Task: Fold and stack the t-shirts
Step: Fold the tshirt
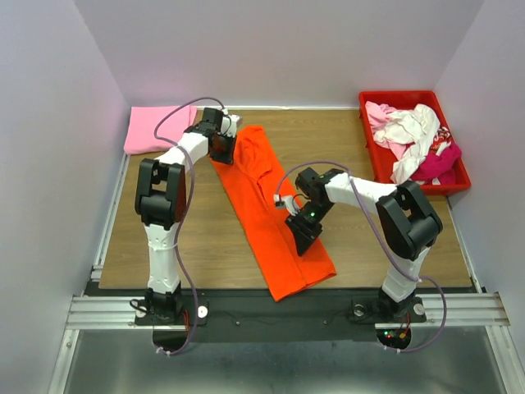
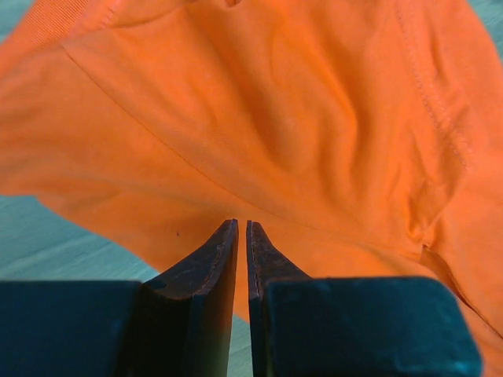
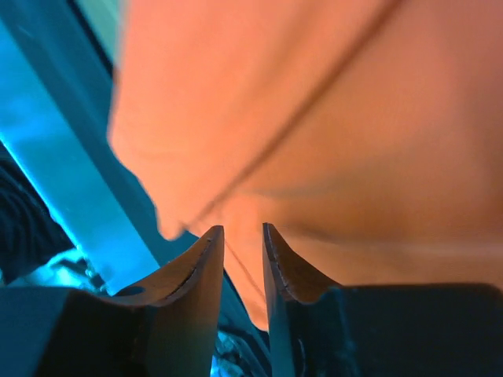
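Observation:
The orange t-shirt [image 1: 275, 217] lies as a long folded strip, slanting from the back middle of the table to the near edge. My left gripper [image 1: 222, 148] is at the strip's far left edge. In the left wrist view its jaws [image 2: 241, 222] stand a thin slit apart, and creases in the orange cloth [image 2: 283, 118] run toward the tips. My right gripper [image 1: 304, 235] hovers over the near half of the strip. Its jaws [image 3: 243, 228] stand apart, with blurred orange cloth [image 3: 330, 126] behind them and nothing between. A pink t-shirt [image 1: 152, 127] lies folded at the back left.
A red crate [image 1: 371, 139] at the back right holds a heap of white, pink and magenta shirts [image 1: 414, 135]. Bare wooden table [image 1: 205, 238] shows on both sides of the orange strip. A metal rail [image 1: 271, 308] runs along the near edge.

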Available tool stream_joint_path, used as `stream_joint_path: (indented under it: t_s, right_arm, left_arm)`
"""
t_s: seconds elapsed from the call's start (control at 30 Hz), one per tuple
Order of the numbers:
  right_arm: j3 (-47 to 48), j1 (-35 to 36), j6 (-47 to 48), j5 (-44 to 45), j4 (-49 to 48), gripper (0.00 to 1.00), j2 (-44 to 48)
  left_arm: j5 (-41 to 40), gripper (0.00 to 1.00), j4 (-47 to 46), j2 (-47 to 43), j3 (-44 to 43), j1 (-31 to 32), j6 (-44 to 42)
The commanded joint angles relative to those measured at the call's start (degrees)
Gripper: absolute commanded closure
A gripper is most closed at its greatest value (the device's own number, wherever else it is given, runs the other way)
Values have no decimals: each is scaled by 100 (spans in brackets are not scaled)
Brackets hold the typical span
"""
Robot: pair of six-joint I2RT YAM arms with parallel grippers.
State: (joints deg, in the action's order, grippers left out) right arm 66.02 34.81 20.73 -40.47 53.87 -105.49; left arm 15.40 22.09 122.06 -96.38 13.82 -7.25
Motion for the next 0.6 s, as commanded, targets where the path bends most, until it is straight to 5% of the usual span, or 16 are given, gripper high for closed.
stream_joint_path:
  t_s: [0.0,0.13,0.47,0.57]
  right_arm:
    - [587,-105,-244,-637,-34,64,538]
    - [991,-421,-350,-717,-25,63,451]
    - [2291,-1652,-903,-68,-736,64,-340]
    - [2836,-1688,-1062,232,-1000,64,-673]
  left_arm:
    - [95,79,6,334,-249,24,180]
    - [165,80,181,994,-933,59,75]
    - [122,80,1229,3156,-4756,761,-592]
    - [-72,78,474,2791,-4480,885,-708]
